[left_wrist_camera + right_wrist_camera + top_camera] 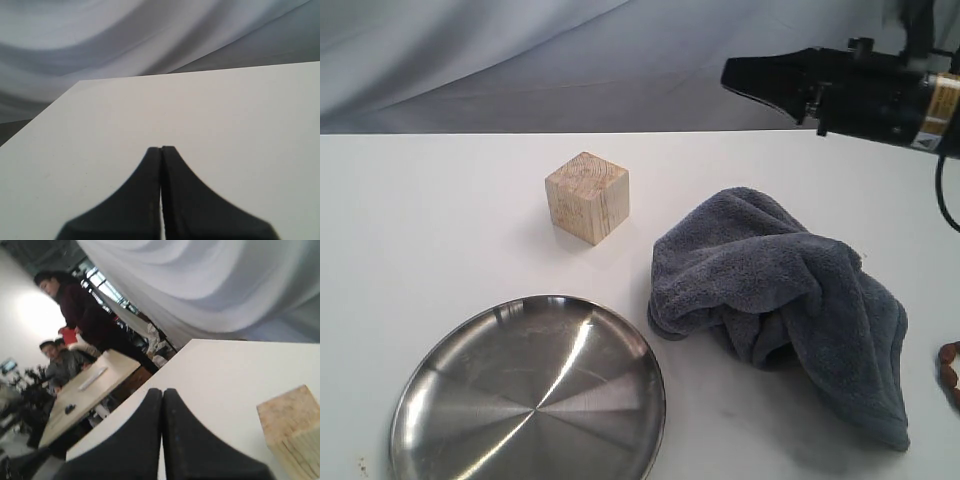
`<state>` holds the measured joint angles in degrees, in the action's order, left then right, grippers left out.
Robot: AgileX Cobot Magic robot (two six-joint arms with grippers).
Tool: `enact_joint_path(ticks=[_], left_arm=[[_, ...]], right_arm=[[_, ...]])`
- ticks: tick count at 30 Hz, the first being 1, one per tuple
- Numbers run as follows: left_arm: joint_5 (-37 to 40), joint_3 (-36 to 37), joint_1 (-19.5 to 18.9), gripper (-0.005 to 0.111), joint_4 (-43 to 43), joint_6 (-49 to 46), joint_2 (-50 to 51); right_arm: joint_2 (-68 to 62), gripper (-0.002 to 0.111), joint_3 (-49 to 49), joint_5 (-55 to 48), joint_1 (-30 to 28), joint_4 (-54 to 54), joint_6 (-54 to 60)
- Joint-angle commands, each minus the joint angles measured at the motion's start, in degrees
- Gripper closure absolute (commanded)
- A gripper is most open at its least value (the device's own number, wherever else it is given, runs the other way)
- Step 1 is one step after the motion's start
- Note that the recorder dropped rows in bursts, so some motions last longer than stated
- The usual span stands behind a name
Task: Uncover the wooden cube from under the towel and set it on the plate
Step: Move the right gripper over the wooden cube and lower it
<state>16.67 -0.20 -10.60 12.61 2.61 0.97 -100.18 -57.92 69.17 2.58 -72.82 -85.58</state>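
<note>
The wooden cube (588,197) stands bare on the white table (430,230), behind the plate. A corner of the wooden cube (292,427) also shows in the right wrist view. The grey-blue towel (785,295) lies crumpled to the cube's right, off it. The steel plate (530,395) sits at the front left with nothing on it. My right gripper (728,72) hangs high at the back right, above the towel, shut on nothing; my right gripper (162,390) shows its tips pressed together. My left gripper (161,148) is shut over bare table and is not seen in the exterior view.
A brown beaded object (950,370) pokes in at the right edge. Draped white cloth (570,60) hangs behind the table. People (80,310) and another table (85,390) appear beyond the table's edge in the right wrist view.
</note>
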Motion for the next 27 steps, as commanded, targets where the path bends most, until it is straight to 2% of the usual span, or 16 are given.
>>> enact_joint_path(ticks=[1,3,8,13,15,19,20,25,27], left_arm=[[-0.33,0.20,-0.17,0.105,-0.50,0.11,-0.26],[-0.33,0.20,-0.17,0.105,-0.50,0.11,-0.26],[-0.33,0.20,-0.17,0.105,-0.50,0.11,-0.26],[-0.33,0.20,-0.17,0.105,-0.50,0.11,-0.26],[-0.33,0.20,-0.17,0.105,-0.50,0.11,-0.26],[-0.33,0.20,-0.17,0.105,-0.50,0.11,-0.26],[-0.33,0.20,-0.17,0.105,-0.50,0.11,-0.26],[-0.33,0.20,-0.17,0.105,-0.50,0.11,-0.26],[-0.33,0.20,-0.17,0.105,-0.50,0.11,-0.26]], right_arm=[[0.52,0.108,-11.89,-22.23,9.55,-23.33,-7.24],[0.61,0.108,-14.55,-38.65,15.07,-27.12,-11.68],[0.62,0.108,-16.81,-55.35,21.11,-27.12,-5.66],[-2.22,0.108,-16.81,-50.10,25.85,-27.12,2.65],[-3.66,0.102,-16.81,-50.84,27.39,-27.12,3.37],[-5.13,0.079,-16.81,-51.48,27.63,-27.12,3.25],[-5.25,0.069,-16.81,-51.48,27.63,-27.12,3.25],[-5.37,0.002,-16.81,-52.99,27.93,-27.12,7.36],[-5.37,0.003,-16.81,-53.46,28.03,-27.12,8.00]])
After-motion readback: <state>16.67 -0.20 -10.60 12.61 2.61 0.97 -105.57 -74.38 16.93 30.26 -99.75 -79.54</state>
